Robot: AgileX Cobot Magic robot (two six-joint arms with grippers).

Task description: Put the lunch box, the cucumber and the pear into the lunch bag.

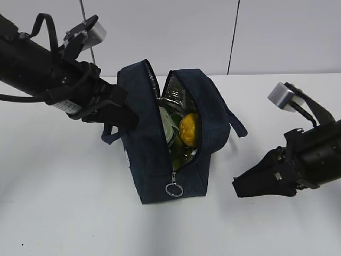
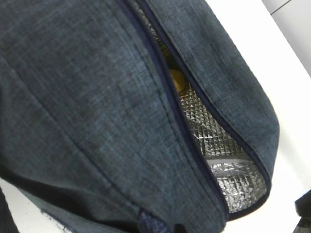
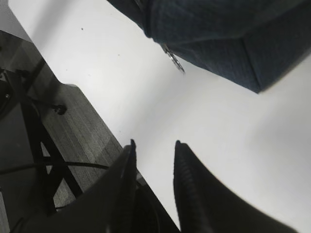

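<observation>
Table (image 1: pixel 64 213): we see one white top, bare on the near left and near right of the bag; in the right wrist view its edge (image 3: pixel 92 121) runs diagonally, with dark floor beyond.
Lunch bag (image 1: pixel 146 154): we count one, upright at mid-table, its zipper open along the top, foil lining (image 2: pixel 204 131) showing; one silver ring pull (image 1: pixel 173 189) hangs at the near end.
Left gripper (image 1: pixel 120 112): we see it pressed against the bag's left wall; we cannot tell how far its jaws are parted.
Right gripper (image 3: pixel 153 145): its jaws are slightly parted and hold nothing; it hovers over the table, well apart from the bag.
Lunch box (image 1: pixel 167 124): one, a pale green edge inside the bag.
Pear (image 1: pixel 189 129): one, inside, just right of the box.
Cucumber (image 1: pixel 176 118): one dark green sliver behind the pear, mostly hidden.
</observation>
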